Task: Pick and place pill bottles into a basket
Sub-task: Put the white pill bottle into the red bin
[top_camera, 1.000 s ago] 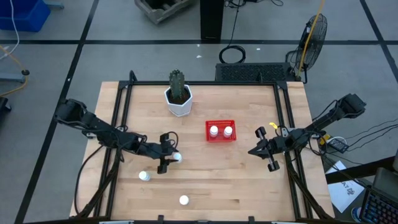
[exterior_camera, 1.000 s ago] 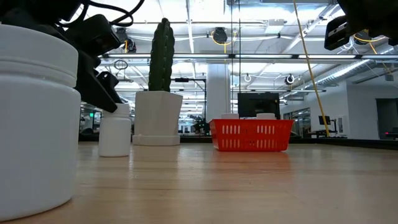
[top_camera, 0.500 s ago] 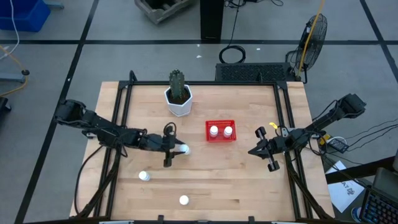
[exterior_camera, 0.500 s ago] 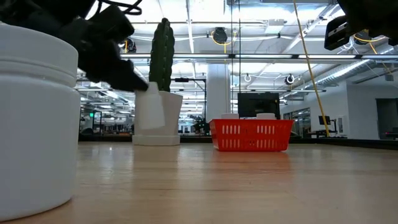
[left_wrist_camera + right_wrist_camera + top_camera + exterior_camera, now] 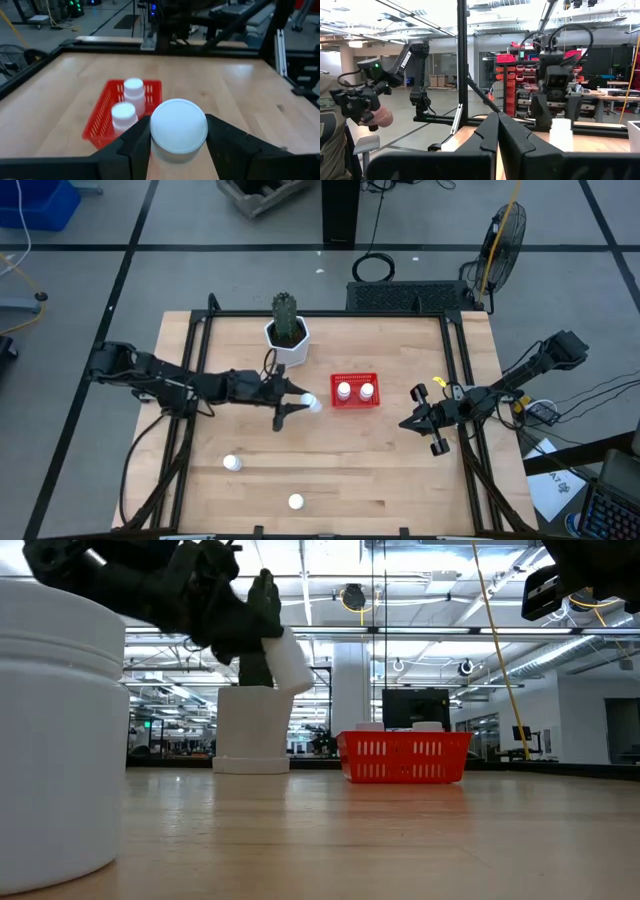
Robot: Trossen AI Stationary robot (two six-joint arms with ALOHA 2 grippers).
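My left gripper (image 5: 300, 402) is shut on a white pill bottle (image 5: 312, 403) above the table, just left of the red basket (image 5: 355, 404). The basket holds two bottles (image 5: 344, 391) (image 5: 366, 391); it also shows in the left wrist view (image 5: 105, 110) and the low view (image 5: 405, 757). Two more bottles stand on the table at the near left (image 5: 231, 463) (image 5: 296, 501). My right gripper (image 5: 405, 426) is shut and empty above the table, right of the basket. My left gripper pinches the bottle's body (image 5: 172, 150), just under its round cap (image 5: 178, 125), between its two fingers (image 5: 136, 142). The fingers come roughly level from the table's left. The bottle is lifted clear of the table and tilted (image 5: 288, 660).
A white faceted pot with a green cactus (image 5: 288, 340) stands at the far side, left of the basket. One bottle looms close to the low camera (image 5: 55, 730). A person holding a controller (image 5: 360, 105) shows beyond the table in the right wrist view.
My left gripper has risen and gone toward the table's right and far edges, toward the basket, with the bottle. The bottle stood on the table a second ago; now it is lifted clear and tilted.
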